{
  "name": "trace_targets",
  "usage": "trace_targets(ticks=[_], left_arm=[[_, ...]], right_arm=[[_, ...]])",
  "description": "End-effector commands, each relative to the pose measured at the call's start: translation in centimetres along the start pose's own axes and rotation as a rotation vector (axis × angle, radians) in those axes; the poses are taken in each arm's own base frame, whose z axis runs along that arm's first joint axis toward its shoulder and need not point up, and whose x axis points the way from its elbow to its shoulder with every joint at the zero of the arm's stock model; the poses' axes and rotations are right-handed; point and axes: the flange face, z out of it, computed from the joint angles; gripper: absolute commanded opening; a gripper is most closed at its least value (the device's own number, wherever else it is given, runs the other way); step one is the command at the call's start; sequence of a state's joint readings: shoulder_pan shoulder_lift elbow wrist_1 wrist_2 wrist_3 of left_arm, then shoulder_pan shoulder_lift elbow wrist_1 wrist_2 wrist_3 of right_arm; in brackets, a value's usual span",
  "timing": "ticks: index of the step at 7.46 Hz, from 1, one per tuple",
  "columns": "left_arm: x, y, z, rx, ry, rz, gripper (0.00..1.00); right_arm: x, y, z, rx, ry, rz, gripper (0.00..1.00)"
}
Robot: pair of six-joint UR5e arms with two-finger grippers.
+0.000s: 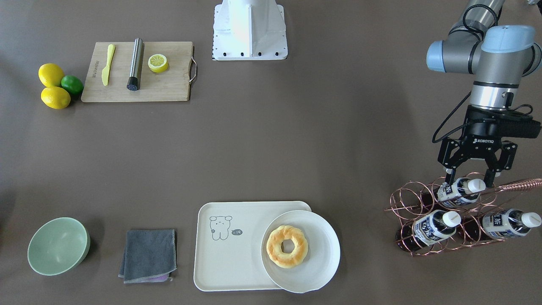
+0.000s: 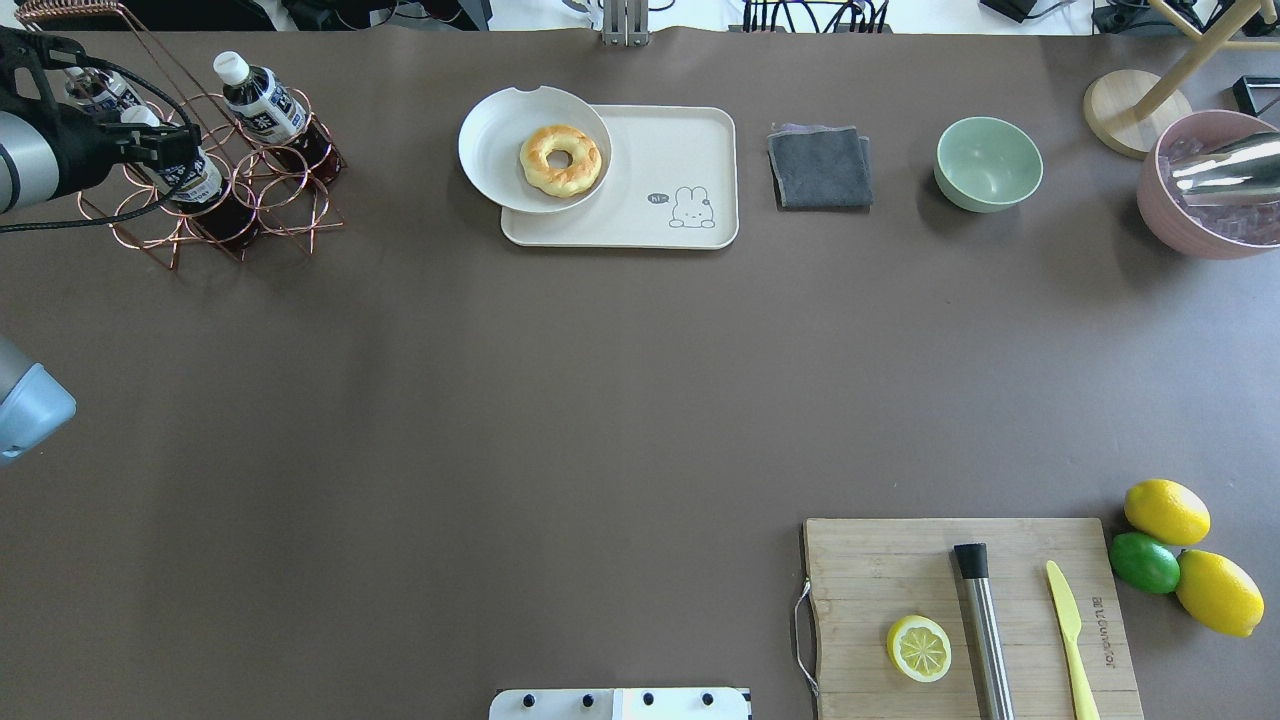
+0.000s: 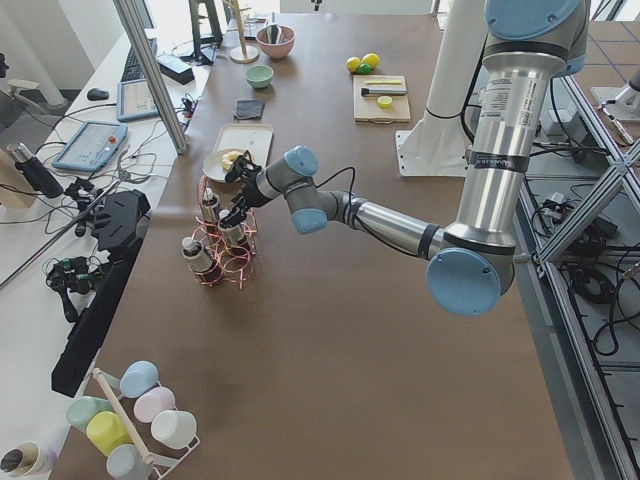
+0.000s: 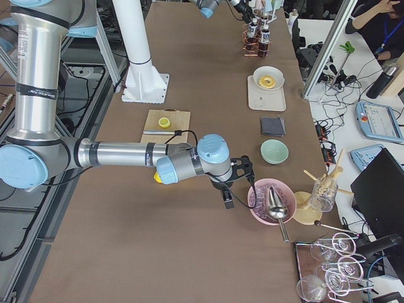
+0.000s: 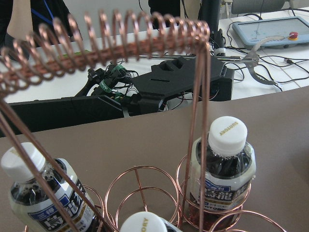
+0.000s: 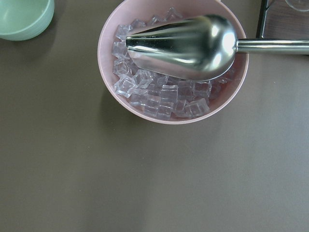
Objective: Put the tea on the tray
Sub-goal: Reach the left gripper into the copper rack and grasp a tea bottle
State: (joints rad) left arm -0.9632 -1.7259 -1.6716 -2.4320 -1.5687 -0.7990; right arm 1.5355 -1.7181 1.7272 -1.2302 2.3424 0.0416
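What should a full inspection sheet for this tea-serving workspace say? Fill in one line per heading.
Surface: brown table, no spills seen.
Job's things: three bottles in a copper rack, the tea topmost; the tray bears a plate with a doughnut.
Clutter: cutting board, lemons, lime, cloth, green bowl, ice bowl.
Hands: left hand open over the tea; right hand by the ice bowl, open.
Cables: black cable at the left wrist.
Surroundings: tablets, cups, glasses, a person beside the table.
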Motion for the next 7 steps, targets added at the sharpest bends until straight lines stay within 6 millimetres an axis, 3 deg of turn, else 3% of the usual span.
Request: trace_targets(ticks=[1, 3, 7], left_arm=[[-0.4, -0.7, -0.3, 0.023, 0.007, -0.008, 0.89], [-1.4, -0.5, 0.2, 0.017, -0.009, -0.006, 0.9], [-1.3, -0.5, 0.4, 0.016, -0.01, -0.014, 0.88]], right_arm=[[0.0, 0.0, 0.0, 0.001, 0.0, 0.008, 1.0], [0.0, 0.0, 0.0, 0.0, 0.0, 0.007, 1.0], [-0.1, 0.0, -0.1, 0.002, -0.002, 0.007, 1.0]])
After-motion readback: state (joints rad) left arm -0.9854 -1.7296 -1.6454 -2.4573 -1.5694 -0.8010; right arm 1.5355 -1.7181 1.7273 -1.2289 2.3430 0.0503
